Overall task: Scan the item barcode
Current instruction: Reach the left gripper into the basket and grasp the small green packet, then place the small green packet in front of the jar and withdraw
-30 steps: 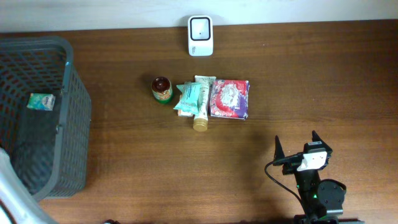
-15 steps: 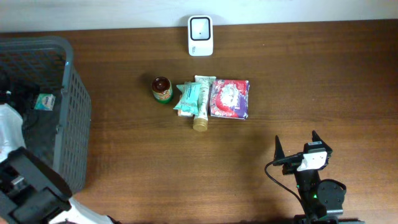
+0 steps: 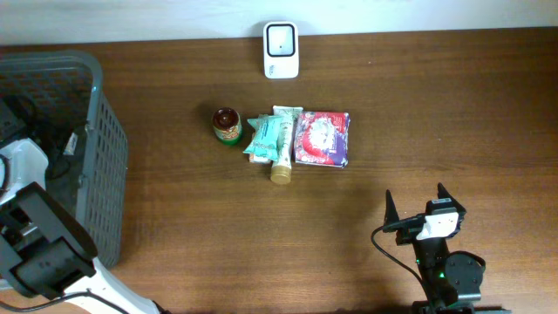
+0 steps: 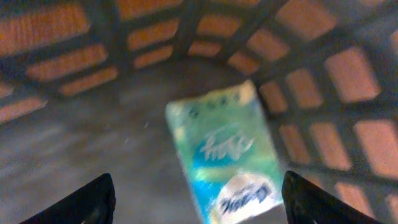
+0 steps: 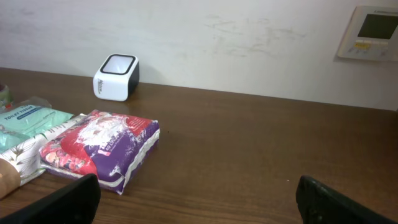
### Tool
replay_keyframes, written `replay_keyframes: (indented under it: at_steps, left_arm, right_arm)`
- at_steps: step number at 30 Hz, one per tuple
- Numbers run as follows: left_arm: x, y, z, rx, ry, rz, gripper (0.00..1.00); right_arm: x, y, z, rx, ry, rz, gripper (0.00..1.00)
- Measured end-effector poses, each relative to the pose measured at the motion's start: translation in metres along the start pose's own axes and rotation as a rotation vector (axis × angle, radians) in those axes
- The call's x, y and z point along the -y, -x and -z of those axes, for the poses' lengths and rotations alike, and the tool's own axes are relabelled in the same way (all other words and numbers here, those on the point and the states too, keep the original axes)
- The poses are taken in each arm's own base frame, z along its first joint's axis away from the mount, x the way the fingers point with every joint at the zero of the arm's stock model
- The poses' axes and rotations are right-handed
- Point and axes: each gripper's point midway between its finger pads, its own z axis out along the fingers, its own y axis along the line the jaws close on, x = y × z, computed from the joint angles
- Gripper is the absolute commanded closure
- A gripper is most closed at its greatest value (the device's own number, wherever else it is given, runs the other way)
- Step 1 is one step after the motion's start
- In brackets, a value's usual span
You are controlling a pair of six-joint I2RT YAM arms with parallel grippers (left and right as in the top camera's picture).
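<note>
A small green and teal packet (image 4: 227, 158) lies flat on the floor of the grey mesh basket (image 3: 105, 166). My left gripper (image 4: 199, 208) hangs open just above it, with its dark fingertips (image 4: 93, 202) on either side of the packet's near end and nothing gripped. From overhead the left arm (image 3: 30, 174) reaches into the basket and hides the packet. The white barcode scanner (image 3: 281, 50) stands at the table's far edge and also shows as the scanner (image 5: 116, 77) in the right wrist view. My right gripper (image 3: 418, 212) rests open and empty at the near right.
A row of items lies mid-table: a brown jar (image 3: 227, 124), a green wipes pack (image 3: 268, 138), a tube (image 3: 281, 166) and a red and purple pack (image 3: 322, 138). The basket's walls (image 4: 298, 81) close in around the left gripper.
The left arm has swung in from the lower left and down into the basket, and it now covers the packet that showed there a second ago. The right arm has not moved.
</note>
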Motion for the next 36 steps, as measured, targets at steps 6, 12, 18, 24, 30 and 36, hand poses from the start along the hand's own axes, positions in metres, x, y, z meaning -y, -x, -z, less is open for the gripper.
replay_keyframes:
  at_steps: [6, 12, 18, 24, 30, 36]
  left_arm:
    - [0.006, 0.004, -0.003, 0.025, -0.019, -0.001, 0.28]
    - [0.001, -0.008, -0.026, -0.008, 0.0, 0.0, 0.91]
    - [0.005, -0.005, -0.024, 0.0, -0.007, 0.0, 1.0]
    - [0.01, -0.006, 0.052, -0.055, -0.051, -0.001, 1.0]
    - [0.03, 0.027, 0.266, 0.191, -0.343, 0.003, 1.0]
    - [0.082, -0.037, 0.4, 0.176, -0.769, -0.131, 1.0]
  right_arm:
    - [0.0, 0.0, 0.0, 0.0, 0.0, 0.0, 0.01]
    - [0.0, 0.0, 0.0, 0.0, 0.0, 0.0, 0.01]
    - [0.0, 0.0, 0.0, 0.0, 0.0, 0.0, 0.01]
    - [0.0, 0.0, 0.0, 0.001, 0.0, 0.0, 0.01]
    - [0.0, 0.0, 0.0, 0.001, 0.0, 0.0, 0.01]
    - [0.0, 0.0, 0.0, 0.0, 0.0, 0.0, 0.01]
